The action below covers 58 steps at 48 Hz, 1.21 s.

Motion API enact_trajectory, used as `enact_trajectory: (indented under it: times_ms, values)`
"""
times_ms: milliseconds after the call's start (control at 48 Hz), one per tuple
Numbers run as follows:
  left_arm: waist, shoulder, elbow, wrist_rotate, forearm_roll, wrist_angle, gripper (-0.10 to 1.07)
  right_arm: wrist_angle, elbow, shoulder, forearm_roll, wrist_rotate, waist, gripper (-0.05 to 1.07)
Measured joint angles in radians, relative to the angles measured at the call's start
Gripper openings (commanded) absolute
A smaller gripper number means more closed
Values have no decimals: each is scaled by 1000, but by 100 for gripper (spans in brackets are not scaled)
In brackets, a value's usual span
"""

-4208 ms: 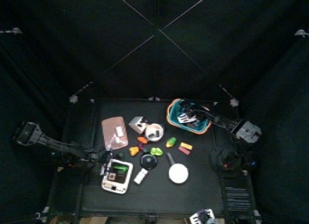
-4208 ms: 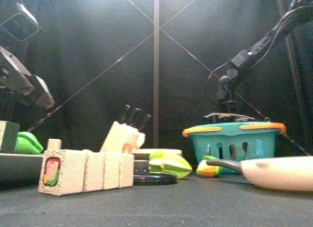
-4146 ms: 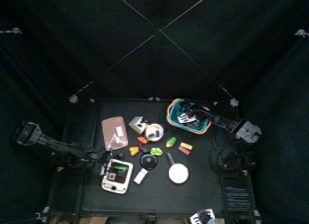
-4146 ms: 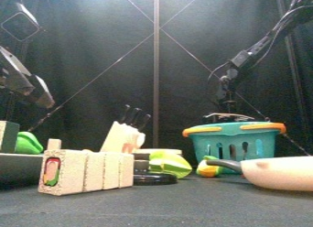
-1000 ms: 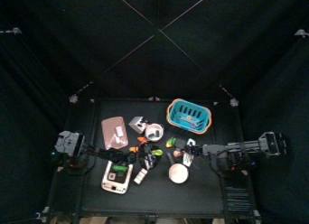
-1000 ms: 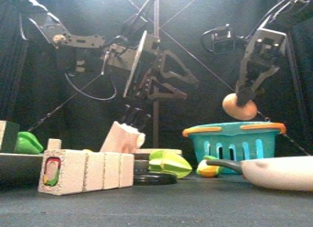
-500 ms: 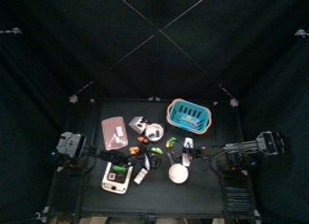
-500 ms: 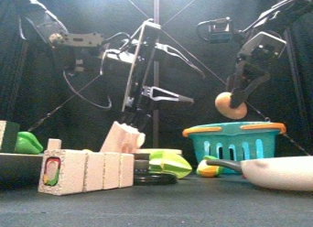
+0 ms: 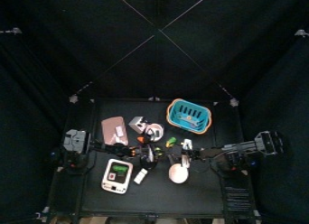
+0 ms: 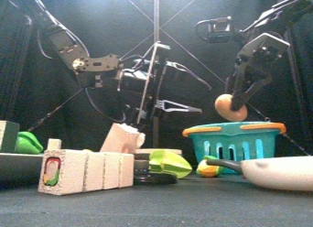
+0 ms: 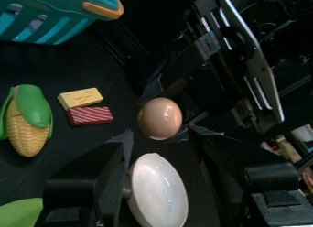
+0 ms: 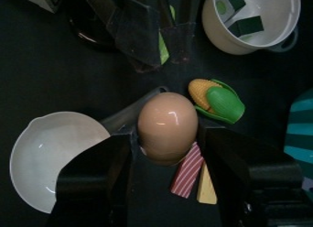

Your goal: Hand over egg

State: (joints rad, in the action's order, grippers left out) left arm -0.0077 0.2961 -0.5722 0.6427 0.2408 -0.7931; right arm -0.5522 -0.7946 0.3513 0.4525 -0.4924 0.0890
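A tan egg (image 12: 167, 124) hangs in the air above the table, and my right gripper (image 12: 167, 137) is shut on it with a jaw on each side. In the front view the egg (image 10: 229, 105) sits just above the teal basket (image 10: 235, 139), held by the right gripper (image 10: 235, 95) reaching down from the upper right. My left gripper (image 10: 188, 89) comes in from the left, open, its jaws pointing at the egg with a gap between them. Its wrist view shows the egg (image 11: 159, 117) just ahead of the open left gripper (image 11: 169, 156).
A white pan (image 11: 159, 189) lies under the egg, near the table's front (image 9: 179, 173). A corn cob (image 11: 27, 119), small toy blocks (image 11: 80, 97), a white pot with green pieces in it and a white-and-green gadget (image 9: 117, 174) lie around. The basket (image 9: 187, 113) stands at the back right.
The left arm has swung slightly up and to the right, bringing its open jaws closer to the egg. The right gripper has lifted the egg out of the basket.
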Motion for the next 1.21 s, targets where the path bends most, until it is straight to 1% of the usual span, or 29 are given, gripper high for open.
enact_trajectory:
  times_ms: [188,312,479,708,854,1208]
  values:
    - [0,26,43,0,-2,51,88,0,6,-23,2,0,5,71]
    - [0,34,72,0,-2,107,88,0,15,-34,3,0,5,71]
    - [-2,54,104,2,0,147,88,0,28,-48,5,0,5,72]
    - [0,78,132,2,5,153,88,0,31,-54,5,3,6,72]
    - [2,80,138,2,18,153,87,0,31,-54,5,3,8,71]
    - [2,92,150,2,18,153,86,-2,31,-54,5,5,9,72]
